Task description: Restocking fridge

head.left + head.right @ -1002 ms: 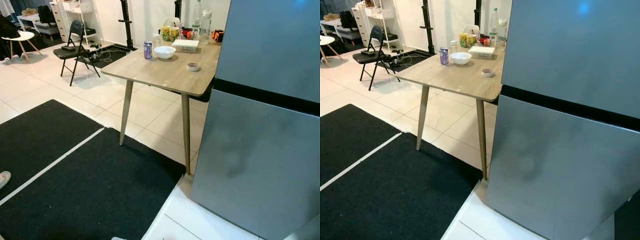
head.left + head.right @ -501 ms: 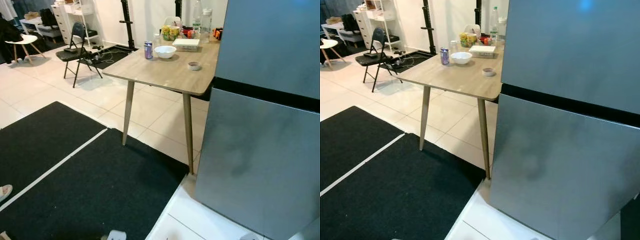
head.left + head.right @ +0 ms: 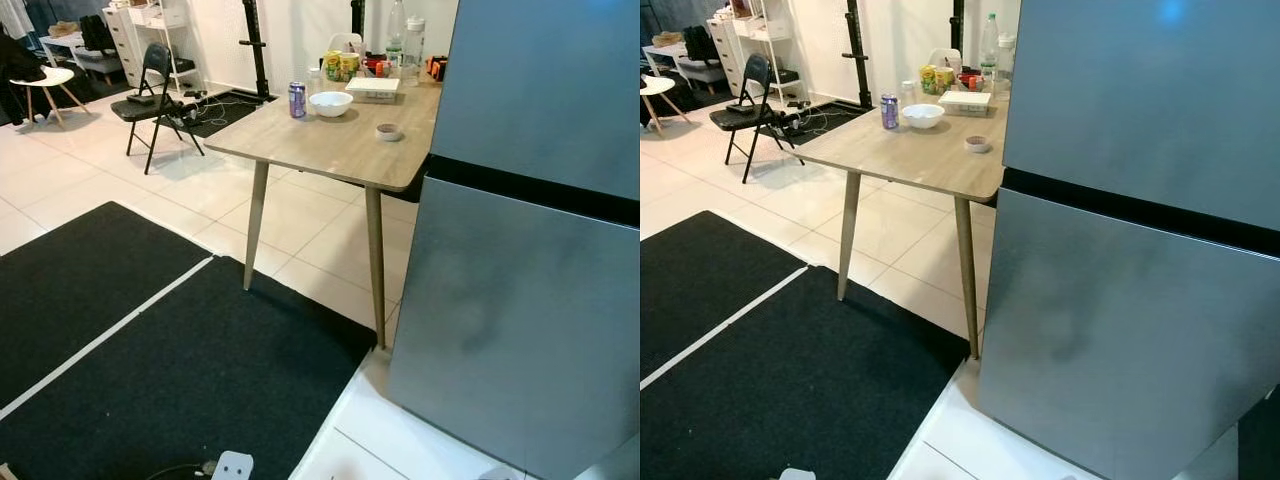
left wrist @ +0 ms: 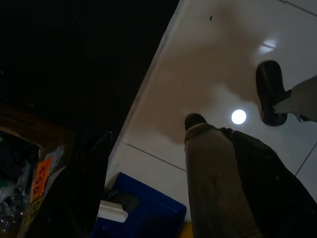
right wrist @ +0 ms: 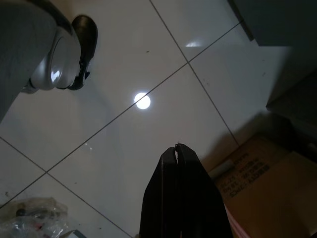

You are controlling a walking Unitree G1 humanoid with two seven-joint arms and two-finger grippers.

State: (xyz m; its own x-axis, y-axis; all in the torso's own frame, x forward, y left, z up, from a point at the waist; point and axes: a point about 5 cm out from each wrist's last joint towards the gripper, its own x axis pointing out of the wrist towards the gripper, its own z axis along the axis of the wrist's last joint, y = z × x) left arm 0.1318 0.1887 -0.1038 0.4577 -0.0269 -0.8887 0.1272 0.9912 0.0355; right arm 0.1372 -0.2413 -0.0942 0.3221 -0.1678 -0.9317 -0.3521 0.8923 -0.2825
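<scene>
Change: whole view shifted slightly against half a second ago, so camera moved; things on tabletop unmoved; foot at left edge of black mat gone from sight; small white object (image 3: 232, 466) now fuller at bottom edge.
Fridge (image 3: 530, 230): grey, doors shut, at right, dark band between upper and lower door, just beside tabletop's right end.
Tabletop (image 3: 330, 145): light wood on slanted legs, near left leg standing on black mat's edge.
Purple can (image 3: 296, 100): upright, near far-left part of tabletop, just beside white bowl (image 3: 330, 103).
Small dish (image 3: 388, 131): nearer to fridge, apart from bowl.
Far end: white flat box (image 3: 372, 87), yellow packs (image 3: 338, 66), clear bottles (image 3: 403, 40), too small to read.
Folding chair (image 3: 152, 95): black, well apart to left, cables on floor beside it.
Left gripper (image 4: 218, 188): hanging over tiles above blue box (image 4: 141, 210); fingers apart.
Right gripper (image 5: 177, 151): hanging over white tiles beside cardboard box (image 5: 267, 188), fingers pressed together, nothing between them.
</scene>
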